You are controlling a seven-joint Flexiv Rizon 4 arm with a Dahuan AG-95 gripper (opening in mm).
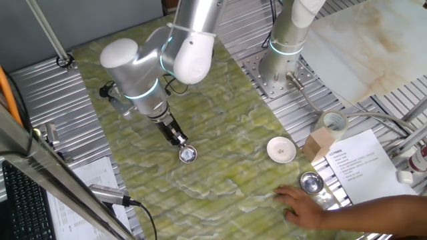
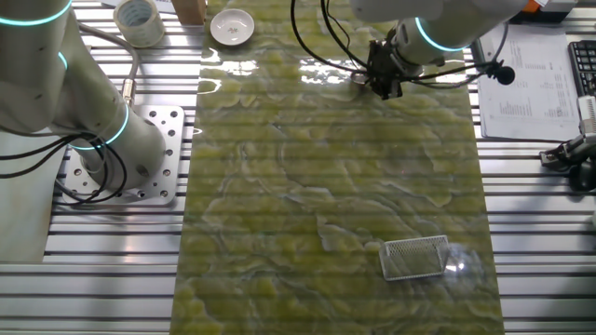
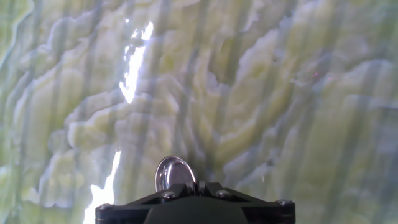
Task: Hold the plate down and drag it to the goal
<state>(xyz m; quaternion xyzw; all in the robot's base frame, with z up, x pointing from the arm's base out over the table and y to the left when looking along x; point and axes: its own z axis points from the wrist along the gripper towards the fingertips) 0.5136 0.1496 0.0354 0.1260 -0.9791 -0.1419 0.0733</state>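
You are viewing the gripper [image 1: 179,139] with its tip at the rim of the plate [image 1: 188,155], a small round shiny metal dish, above the green veined marble-patterned mat [image 1: 220,167]; the fingers are closed, but whether they touch the plate is unclear. The goal [image 2: 415,257], a thin white rectangular frame, is lying well apart.

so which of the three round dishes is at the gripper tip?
The small silver plate, at the gripper tip; the white dish and steel bowl sit far off.

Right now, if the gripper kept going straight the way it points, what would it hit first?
The small silver plate, or the green mat if it already has hold of the plate. The gripper points down, tip at the plate's rim; whether they already touch is unclear.
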